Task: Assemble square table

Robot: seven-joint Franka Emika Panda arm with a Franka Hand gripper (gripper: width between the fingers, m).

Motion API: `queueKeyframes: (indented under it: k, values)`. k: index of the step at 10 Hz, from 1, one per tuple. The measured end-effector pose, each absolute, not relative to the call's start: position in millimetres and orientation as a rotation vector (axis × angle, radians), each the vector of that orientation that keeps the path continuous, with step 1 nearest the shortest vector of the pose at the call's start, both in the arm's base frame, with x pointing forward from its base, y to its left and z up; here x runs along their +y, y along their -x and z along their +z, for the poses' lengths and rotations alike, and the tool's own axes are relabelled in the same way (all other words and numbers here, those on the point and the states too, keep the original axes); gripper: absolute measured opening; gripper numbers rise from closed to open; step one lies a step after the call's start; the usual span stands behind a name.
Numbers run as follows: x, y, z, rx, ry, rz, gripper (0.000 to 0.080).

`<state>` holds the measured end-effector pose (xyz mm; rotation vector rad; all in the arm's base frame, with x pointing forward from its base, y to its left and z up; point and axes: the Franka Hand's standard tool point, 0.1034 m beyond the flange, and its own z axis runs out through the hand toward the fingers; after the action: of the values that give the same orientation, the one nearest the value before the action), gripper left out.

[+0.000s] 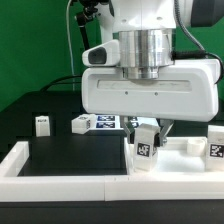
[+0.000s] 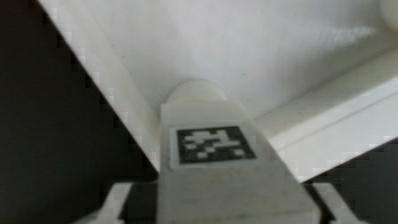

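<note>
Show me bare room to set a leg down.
Free: the black surface between the front wall bar, the side wall bar and the square tabletop. Crowded: around the pincer gripping a leg at the tabletop, and by the marker board at the back.

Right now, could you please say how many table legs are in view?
4: upright leg at the exterior view's left; lying leg beside it; held leg in the gripper; probably a far-right leg. The arm may hide more.
</note>
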<state>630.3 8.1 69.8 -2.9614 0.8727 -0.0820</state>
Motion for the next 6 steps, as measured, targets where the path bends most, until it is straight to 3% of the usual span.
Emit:
queueKeyframes:
  k: [6]
  values:
    - [0.3,-628.1,67.7,1.972,2.253,0.042,0.0293]
